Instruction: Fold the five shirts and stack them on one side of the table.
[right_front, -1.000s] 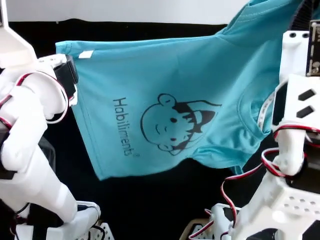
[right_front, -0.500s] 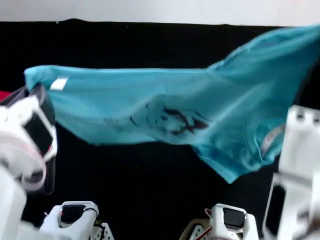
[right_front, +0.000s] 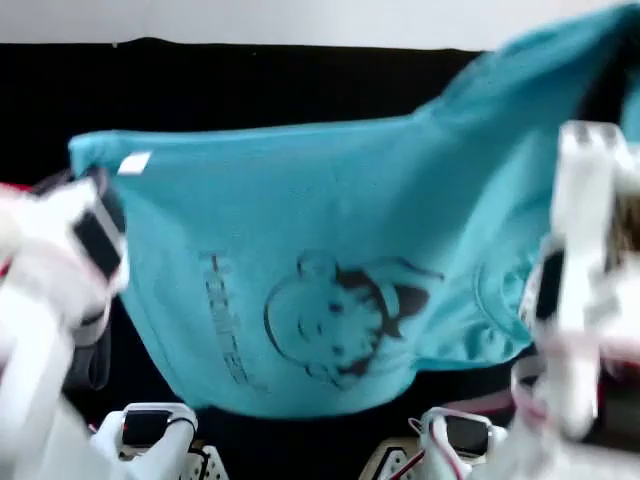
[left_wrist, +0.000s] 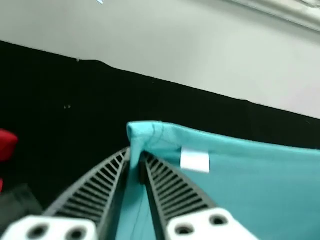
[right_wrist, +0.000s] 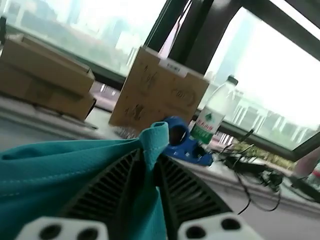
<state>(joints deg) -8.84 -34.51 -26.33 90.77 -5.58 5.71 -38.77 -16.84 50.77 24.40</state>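
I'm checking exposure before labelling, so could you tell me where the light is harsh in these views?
High view: even light, the teal shirt bright against the black table. Left wrist view: soft, no glare at the left gripper. Right wrist view: windows washed out behind the cardboard box and bottle.

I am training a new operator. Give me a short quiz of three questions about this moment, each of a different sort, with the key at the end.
1. True or false: the teal shirt lies flat on the black table.
2. What does the left gripper hold?
A) nothing
B) a corner of the shirt, beside a white label
C) a cardboard box
3. Fill in the missing word: the right gripper is ____ on a fold of the shirt.

Key: 1 false, both grippers hold it up, spread out above the table; 2 B; 3 shut.
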